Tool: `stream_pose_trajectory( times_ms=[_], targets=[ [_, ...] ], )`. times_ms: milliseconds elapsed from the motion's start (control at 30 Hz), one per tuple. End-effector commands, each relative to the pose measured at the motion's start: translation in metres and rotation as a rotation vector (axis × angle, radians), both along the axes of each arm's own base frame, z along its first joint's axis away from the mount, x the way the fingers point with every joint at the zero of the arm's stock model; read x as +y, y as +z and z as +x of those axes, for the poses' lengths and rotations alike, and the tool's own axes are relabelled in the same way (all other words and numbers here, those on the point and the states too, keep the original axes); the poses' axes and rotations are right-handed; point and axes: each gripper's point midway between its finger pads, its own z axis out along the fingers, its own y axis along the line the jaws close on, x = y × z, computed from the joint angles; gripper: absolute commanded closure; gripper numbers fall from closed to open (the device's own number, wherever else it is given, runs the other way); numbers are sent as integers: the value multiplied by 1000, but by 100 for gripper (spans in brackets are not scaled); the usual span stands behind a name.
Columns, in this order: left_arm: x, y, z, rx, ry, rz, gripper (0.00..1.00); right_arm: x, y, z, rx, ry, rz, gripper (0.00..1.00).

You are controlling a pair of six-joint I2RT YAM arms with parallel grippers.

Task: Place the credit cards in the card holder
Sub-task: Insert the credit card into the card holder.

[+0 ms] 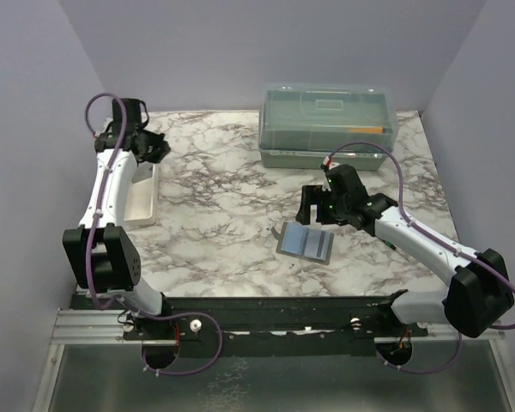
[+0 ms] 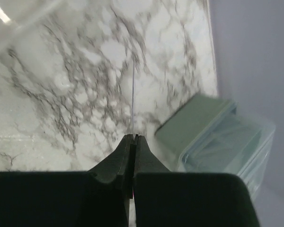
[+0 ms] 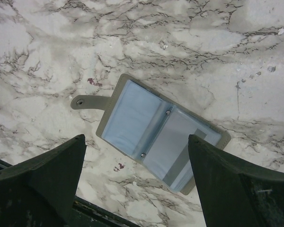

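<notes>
— Over at the far left of the counter (image 1: 215, 180), our left claw (image 2: 134, 137) is pinched fully together on a thin flat thing seen edge-on. We take it for a credit card (image 2: 133, 94).
— And the card holder (image 3: 156, 142)?
— It lies open and flat on the counter, right of the middle, with its pale blue sleeves up and its snap tab (image 3: 87, 101) sticking out to one side. Our right claw (image 1: 316, 209) hangs just above it, its jaws spread as wide as they go and holding nothing.
— So how far along are we?
— Partway at most, we judge. One card is lifted but well apart from the holder, so it has to cross the counter and slide into a sleeve. Whether any sleeve is already filled we cannot tell. The right-hand page shows a greyish patch, no more.
— Other cards?
— We can make out more lying in the white tray, partly under the left arm.
— And the surroundings?
— The top is white marble-pattern with grey veins. We have a white tray (image 1: 142, 202) beside the left arm and a clear lidded box (image 1: 326, 124) at the back. Plain lilac walls (image 1: 240, 43) close us in on three sides.
</notes>
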Motion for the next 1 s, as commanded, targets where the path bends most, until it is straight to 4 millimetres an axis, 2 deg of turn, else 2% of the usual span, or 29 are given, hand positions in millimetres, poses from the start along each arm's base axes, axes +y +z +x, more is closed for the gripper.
stream_pose_trajectory(
  times_ms=[0, 100, 200, 267, 333, 400, 567, 700, 833, 967],
  targets=[
    [-124, 13, -8, -162, -718, 151, 100, -2, 9, -3, -2, 0, 28, 10],
    [-205, 4, -44, -259, -1107, 187, 100, -12, 5, -2, 54, -20, 120, 13],
    [-273, -9, -97, -349, -1425, 159, 100, -22, 3, -7, 114, -28, 248, 22],
    [-305, -17, -133, -395, -1614, 124, 100, -26, -2, -14, 169, -37, 300, 28],
    [-327, -27, -164, -417, -1772, 48, 100, -26, -11, -22, 216, -41, 318, 35],
    [-340, -38, -182, -403, -1858, -42, 100, -27, -21, -29, 259, -61, 322, 44],
    [-361, -67, -209, -351, -1996, -212, 100, -22, -42, -45, 332, -65, 364, 57],
    [-370, -97, -208, -245, -1999, -290, 100, -26, -57, -46, 370, -81, 326, 67],
    [-377, -111, -206, -199, -1998, -332, 100, -23, -54, -45, 357, -64, 345, 74],
    [-383, -120, -207, -169, -2002, -369, 100, -34, -68, -41, 362, -119, 276, 83]
  ],
)
